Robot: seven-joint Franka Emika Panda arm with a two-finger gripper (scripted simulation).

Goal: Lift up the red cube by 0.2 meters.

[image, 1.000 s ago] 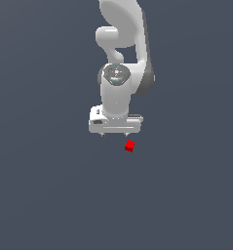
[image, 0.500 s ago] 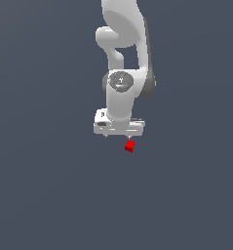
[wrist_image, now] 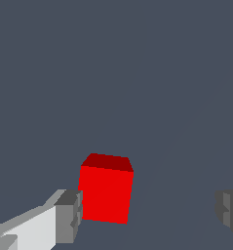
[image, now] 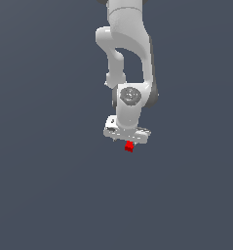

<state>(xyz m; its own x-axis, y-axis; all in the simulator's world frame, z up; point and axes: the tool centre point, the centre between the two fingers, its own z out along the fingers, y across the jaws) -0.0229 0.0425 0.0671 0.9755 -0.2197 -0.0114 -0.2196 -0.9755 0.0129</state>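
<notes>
In the exterior view, a white robot arm [image: 130, 58] reached down from the top of the frame over a plain dark grey surface [image: 45, 185]. Its pincer [image: 127, 140] pointed downward, and the small red cube [image: 129, 146] sat directly beneath the pincer's body, partly hidden by it.

In the wrist view, the red cube [wrist_image: 106, 190] rested on the grey surface [wrist_image: 113, 73] between the two fingers of the pincer [wrist_image: 149, 210]. The fingers were spread wide. One grey fingertip [wrist_image: 69, 215] stood just beside the cube, perhaps touching it; the other fingertip [wrist_image: 229, 211] stood well apart from it.
</notes>
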